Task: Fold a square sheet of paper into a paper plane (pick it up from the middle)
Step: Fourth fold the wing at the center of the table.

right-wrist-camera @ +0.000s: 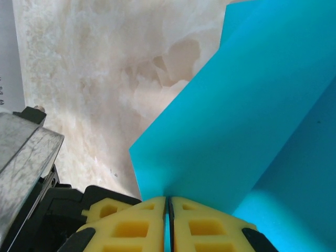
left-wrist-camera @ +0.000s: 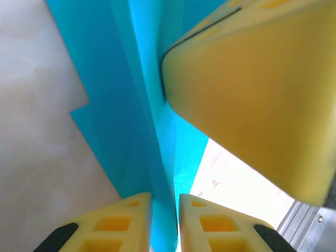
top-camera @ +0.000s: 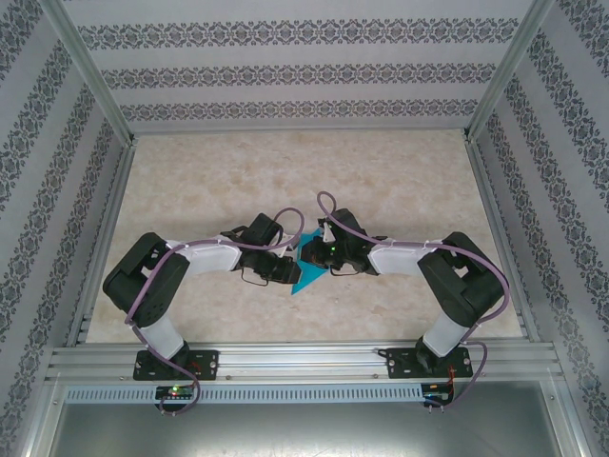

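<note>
The teal-blue sheet of paper (top-camera: 306, 268) is held up off the table between my two grippers at the middle. It is folded into layers with a pointed lower corner; I cannot tell whether it has the shape of a paper plane. My right gripper (right-wrist-camera: 169, 198) is shut on an edge of the paper (right-wrist-camera: 236, 115). In the left wrist view a folded ridge of the paper (left-wrist-camera: 121, 94) runs down between the fingers of my left gripper (left-wrist-camera: 165, 195), which stand slightly apart around it. A right finger (left-wrist-camera: 252, 94) looms just above.
The marbled table top (top-camera: 285, 171) stretches behind and to both sides of the grippers. Metal frame rails (top-camera: 304, 357) run along the near edge by the arm bases. Patterned walls enclose the table on three sides.
</note>
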